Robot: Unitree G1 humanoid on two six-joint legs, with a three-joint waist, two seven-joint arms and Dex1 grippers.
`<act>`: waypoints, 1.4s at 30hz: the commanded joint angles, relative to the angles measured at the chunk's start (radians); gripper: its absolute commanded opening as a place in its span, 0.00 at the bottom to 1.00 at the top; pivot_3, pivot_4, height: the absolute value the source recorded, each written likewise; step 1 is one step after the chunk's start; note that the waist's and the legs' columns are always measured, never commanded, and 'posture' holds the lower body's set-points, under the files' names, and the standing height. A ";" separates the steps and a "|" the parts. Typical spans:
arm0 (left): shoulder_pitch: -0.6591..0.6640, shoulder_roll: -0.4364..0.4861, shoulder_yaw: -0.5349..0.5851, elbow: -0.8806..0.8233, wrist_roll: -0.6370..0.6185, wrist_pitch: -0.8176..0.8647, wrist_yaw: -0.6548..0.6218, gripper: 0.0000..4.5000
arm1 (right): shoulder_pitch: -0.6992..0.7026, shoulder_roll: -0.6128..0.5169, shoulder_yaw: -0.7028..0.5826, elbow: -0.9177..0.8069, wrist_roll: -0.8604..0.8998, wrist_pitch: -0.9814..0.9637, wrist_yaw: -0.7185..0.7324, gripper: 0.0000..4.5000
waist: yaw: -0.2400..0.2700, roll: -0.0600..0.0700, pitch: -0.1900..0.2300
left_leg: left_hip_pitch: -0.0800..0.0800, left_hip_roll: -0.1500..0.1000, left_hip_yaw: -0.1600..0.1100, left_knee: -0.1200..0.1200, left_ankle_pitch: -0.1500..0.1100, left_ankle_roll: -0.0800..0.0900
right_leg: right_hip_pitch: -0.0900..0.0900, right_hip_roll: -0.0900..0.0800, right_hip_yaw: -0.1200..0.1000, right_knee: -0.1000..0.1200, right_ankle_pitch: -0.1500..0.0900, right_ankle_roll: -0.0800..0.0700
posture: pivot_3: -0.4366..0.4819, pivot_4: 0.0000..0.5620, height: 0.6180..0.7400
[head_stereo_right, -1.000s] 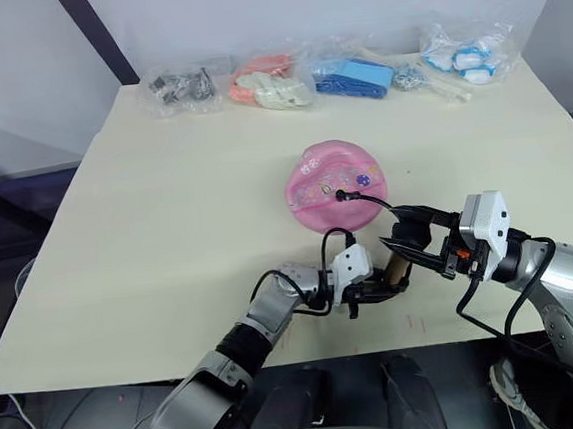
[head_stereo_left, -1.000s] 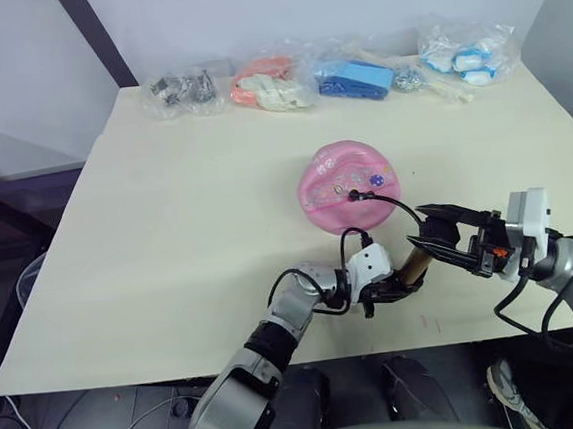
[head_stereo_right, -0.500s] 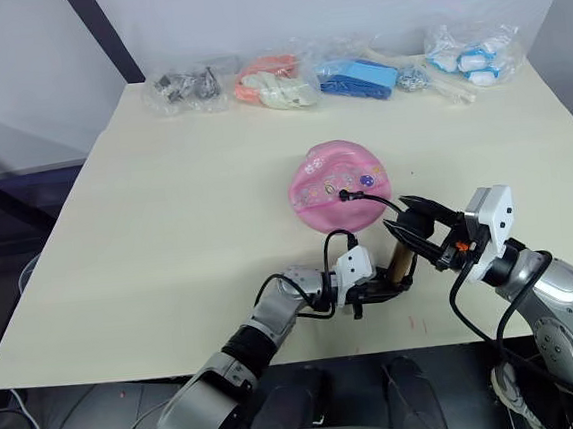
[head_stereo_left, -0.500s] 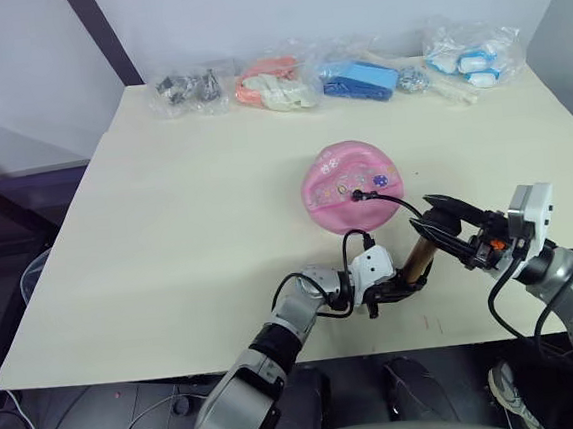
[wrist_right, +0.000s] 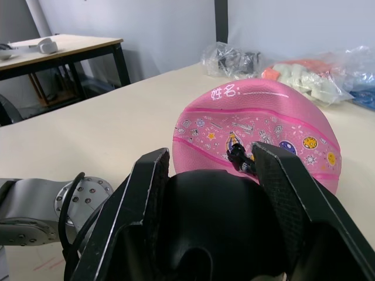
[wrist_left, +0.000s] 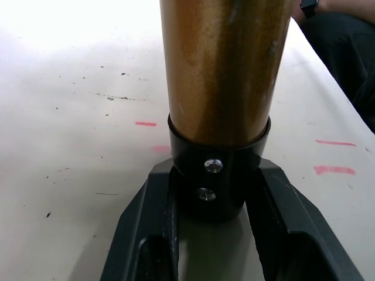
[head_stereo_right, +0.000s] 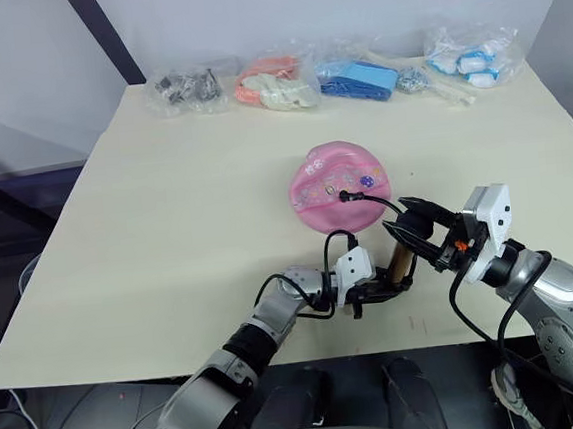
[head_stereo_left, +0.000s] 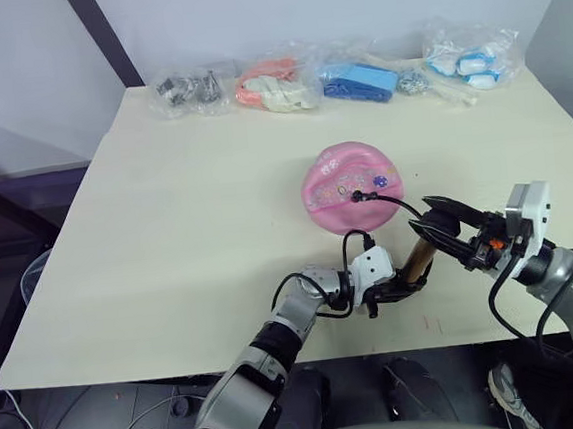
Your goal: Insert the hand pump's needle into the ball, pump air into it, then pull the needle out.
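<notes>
left gripper (wrist_left: 214,193): clamped on the hand pump (head_stereo_left: 417,257) base, low on the table (head_stereo_left: 168,235)
right gripper (head_stereo_left: 434,224): wrapped round the T-handle (wrist_right: 220,225)
right wrist view: needle (wrist_right: 237,156) sits in the ball (wrist_right: 263,137)

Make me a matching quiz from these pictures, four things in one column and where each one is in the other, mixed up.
Things:
1. pink rubber ball
2. gold-bronze metal hand pump
3. thin metal needle
4. clear plastic bags

Places:
A. in a row along the table's far edge
B. stuck into the ball's valve
C. mid-table, dented
D. base clamped in the left tool, handle in the right tool

Pairs: 1-C, 2-D, 3-B, 4-A
</notes>
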 commanded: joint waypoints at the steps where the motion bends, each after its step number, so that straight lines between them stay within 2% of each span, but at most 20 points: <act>1: -0.015 -0.005 0.019 0.022 0.011 0.001 0.034 0.24 | 0.032 0.005 0.049 -0.028 0.057 0.073 0.006 0.39 | 0.000 -0.001 -0.002 | 0.000 0.000 0.000 0.000 0.000 0.000 | 0.000 0.000 0.000 0.000 0.000 0.000 | 0.48 0.27 1.00; 17: -0.023 -0.010 0.028 0.047 0.016 -0.008 0.044 0.24 | 0.027 0.003 0.051 -0.038 0.124 0.189 -0.050 0.39 | -0.001 -0.003 -0.010 | 0.001 0.000 -0.002 0.000 -0.002 0.003 | 0.002 0.000 -0.001 -0.001 0.000 0.000 | 0.48 0.27 1.00; 25: -0.031 -0.011 0.033 0.080 0.024 -0.020 0.051 0.24 | -0.024 -0.029 0.009 -0.054 0.051 0.075 0.006 0.39 | 0.000 -0.003 -0.010 | 0.001 0.000 -0.002 0.000 -0.001 0.002 | 0.002 0.000 -0.002 -0.001 0.000 0.000 | 0.48 0.27 1.00; 42: -0.051 -0.013 0.016 0.154 0.046 -0.023 0.037 0.24 | -0.243 -0.235 -0.250 -0.073 0.409 0.247 -0.042 0.39 | 0.001 -0.003 -0.009 | 0.000 0.000 -0.002 0.000 -0.002 0.003 | 0.002 0.000 -0.002 -0.002 0.000 0.000 | 0.48 0.27 1.00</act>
